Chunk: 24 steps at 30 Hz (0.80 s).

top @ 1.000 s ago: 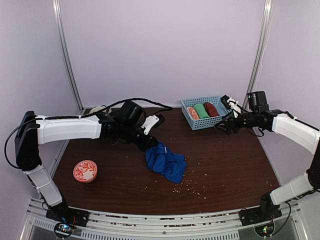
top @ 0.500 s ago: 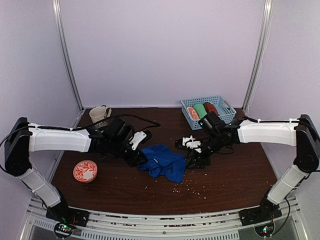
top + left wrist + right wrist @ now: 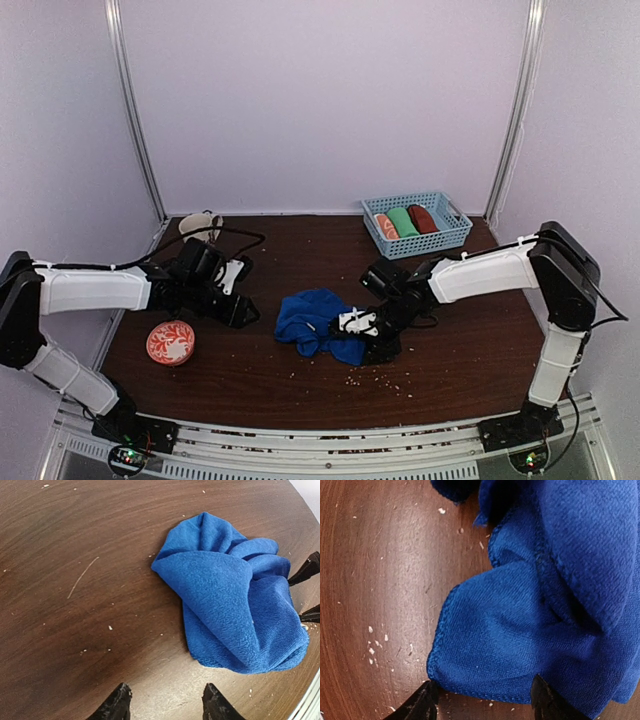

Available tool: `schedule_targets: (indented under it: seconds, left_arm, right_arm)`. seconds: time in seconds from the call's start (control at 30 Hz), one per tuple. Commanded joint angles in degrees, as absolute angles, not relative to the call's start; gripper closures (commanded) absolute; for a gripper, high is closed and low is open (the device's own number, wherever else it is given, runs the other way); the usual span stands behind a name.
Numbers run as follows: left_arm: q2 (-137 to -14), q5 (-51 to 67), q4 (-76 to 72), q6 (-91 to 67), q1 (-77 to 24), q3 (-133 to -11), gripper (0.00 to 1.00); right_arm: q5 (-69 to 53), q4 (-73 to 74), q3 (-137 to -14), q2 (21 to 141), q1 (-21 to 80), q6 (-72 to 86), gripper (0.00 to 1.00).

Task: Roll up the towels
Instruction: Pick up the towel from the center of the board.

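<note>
Towel in blue [image 3: 318,322] lies crumpled mid-surface, so the step in hand is getting it flat before any rolling. Its rust twin [image 3: 422,218] sits rolled in the basket [image 3: 430,244], well behind the right hand and beside two other rolls.

The right hand [image 3: 485,702] is low at the cloth's edge, its jaws apart with a hemmed corner just ahead of them and nothing pinched yet. The left hand [image 3: 165,705] is also parted and empty, with the towel ahead of it and clear of its fingers.

Next, I judge, each hand needs a corner. The right should close on that hem, the left find an opposite one, and both draw apart to spread the rectangle (the folds hide the other corners).

The surface [image 3: 460,340] is dark wood grain flecked with pale crumbs. A patterned dish [image 3: 171,342] sits near the left hand and a mug [image 3: 200,226] beyond it. Plain lilac walls with metal uprights close the room.
</note>
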<state>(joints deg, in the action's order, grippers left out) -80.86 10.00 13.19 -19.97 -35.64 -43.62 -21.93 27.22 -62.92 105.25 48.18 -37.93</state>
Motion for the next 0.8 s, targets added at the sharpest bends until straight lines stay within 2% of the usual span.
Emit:
schedule_targets:
  seconds: [0.0, 0.3, 0.37, 0.53, 0.6, 0.77]
  left_arm:
    - [-81.88, 11.56, 9.21, -20.64, -35.78, -43.93, 0.5]
    - [-80.36, 11.01, 8.1, -19.66, -35.78, -43.95, 0.5]
    - [-80.48, 10.71, 8.06, -19.52, -35.82, -43.86, 0.5]
    - [-80.66, 10.33, 9.04, -19.0, -35.82, -44.83, 0.5]
    - [-80.12, 10.14, 10.15, -18.28, -35.83, -46.01, 0.5]
    - [-77.91, 12.93, 9.23, -17.67, -35.77, -47.3, 0.48]
  right_arm:
    - [-20.89, 26.8, -66.18, 107.54, 49.49, -36.45, 0.36]
    - [-17.29, 28.5, -68.38, 110.24, 51.64, -35.0, 0.37]
    - [-16.05, 28.93, -68.97, 111.5, 51.97, -34.44, 0.47]
    - [-15.05, 33.57, -73.21, 111.11, 51.96, -33.05, 0.94]
    - [-15.14, 36.76, -75.63, 108.57, 51.68, -33.28, 1.0]
    - [-19.46, 44.49, -89.25, 101.43, 47.85, -33.65, 1.0]
